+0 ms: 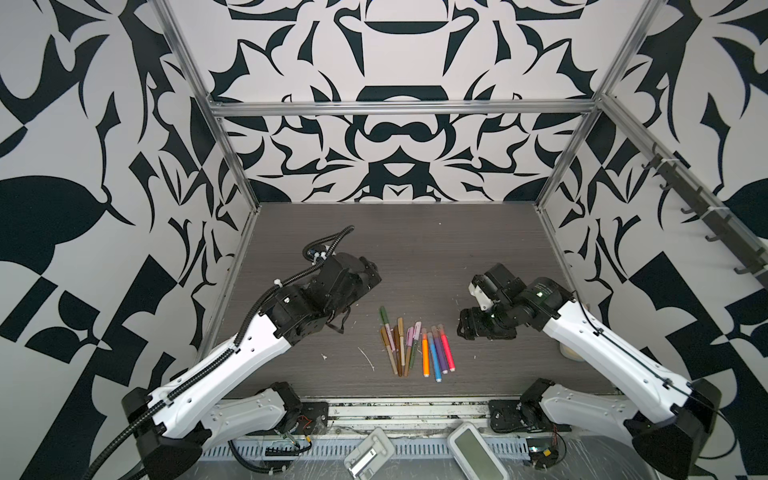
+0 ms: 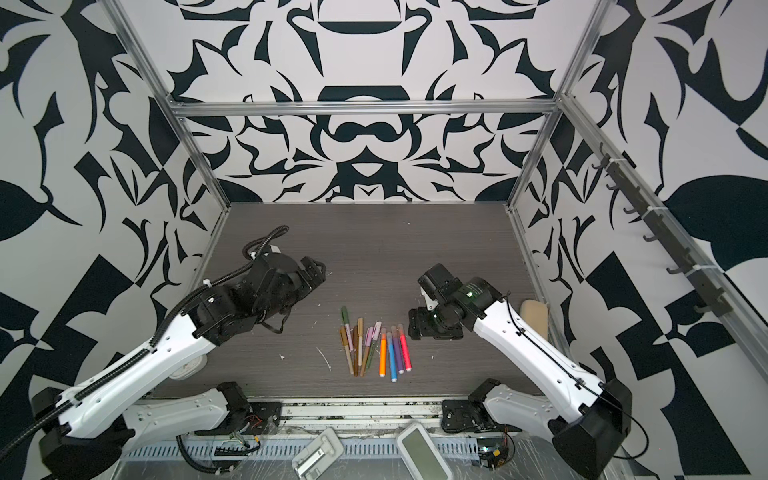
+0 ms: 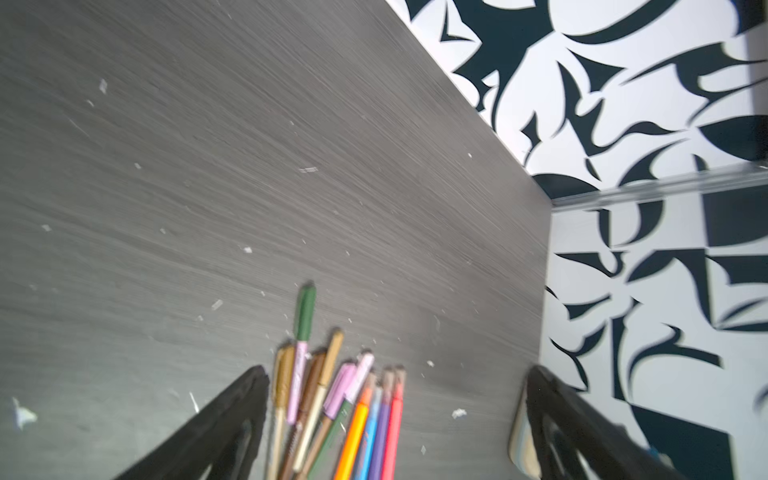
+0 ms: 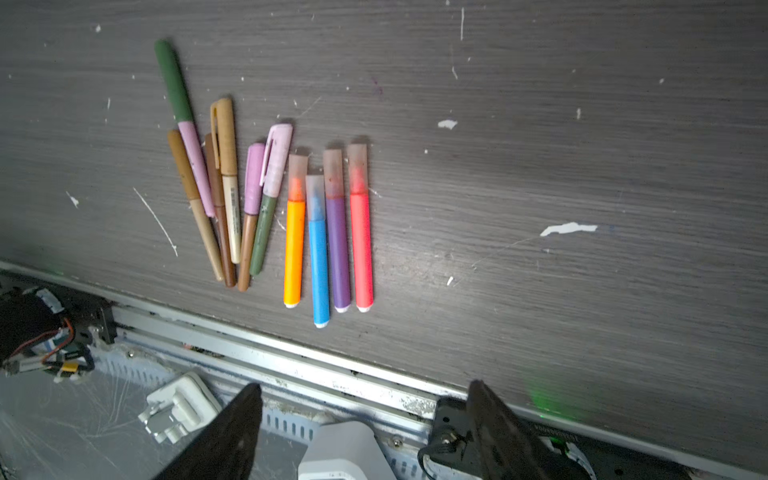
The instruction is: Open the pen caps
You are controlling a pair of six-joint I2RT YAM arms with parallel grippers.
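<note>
Right wrist: pens (image 4: 294, 249) near table edge (image 4: 374, 355)

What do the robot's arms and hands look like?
Both arms are smooth white shells joined by chunky black joints. The left arm carries a ribbed black hose; the right arm has a thin black cable tied along it. The left hand and right hand are black, with tapering fingers that have cut-outs.

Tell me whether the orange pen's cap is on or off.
On. The orange pen wears its translucent cap over the tip.
</note>
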